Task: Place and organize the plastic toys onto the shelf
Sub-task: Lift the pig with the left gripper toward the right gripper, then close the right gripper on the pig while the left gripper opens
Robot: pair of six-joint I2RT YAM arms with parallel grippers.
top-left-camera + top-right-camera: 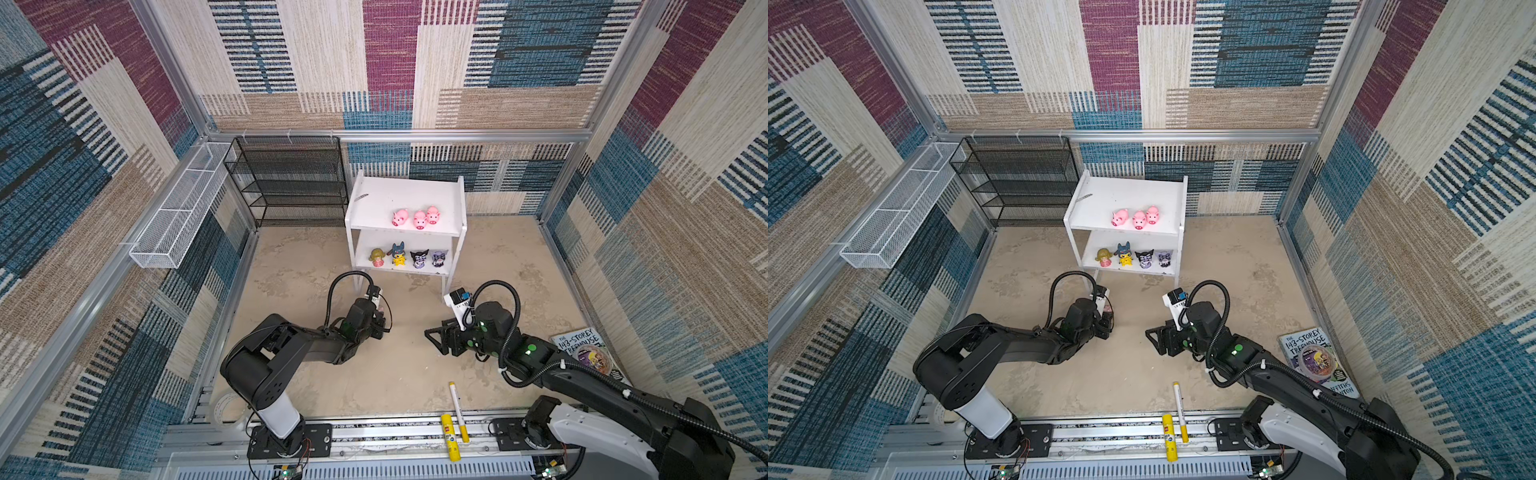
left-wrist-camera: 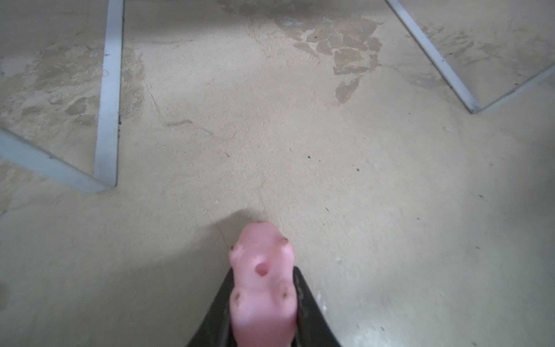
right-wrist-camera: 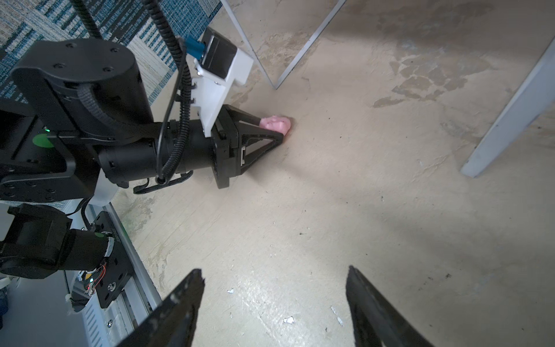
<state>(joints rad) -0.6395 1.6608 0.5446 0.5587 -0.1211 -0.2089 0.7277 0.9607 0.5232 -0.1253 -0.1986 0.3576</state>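
Four pink pigs (image 1: 400, 217), two black-and-purple eared figures (image 1: 419, 258), one yellow blue-hooded figure (image 1: 398, 254), one blond doll (image 1: 377, 257); one white shelf (image 1: 382, 195), one black rack (image 1: 291, 183), one marker (image 1: 457, 409), one book (image 1: 582, 345)

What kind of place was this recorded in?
Probably a staged robot test booth: patchwork woven-carpet walls in silver aluminium framing, a black left robot arm and black right robot arm bolted to a front metal rail, a white two-tier board shelf.
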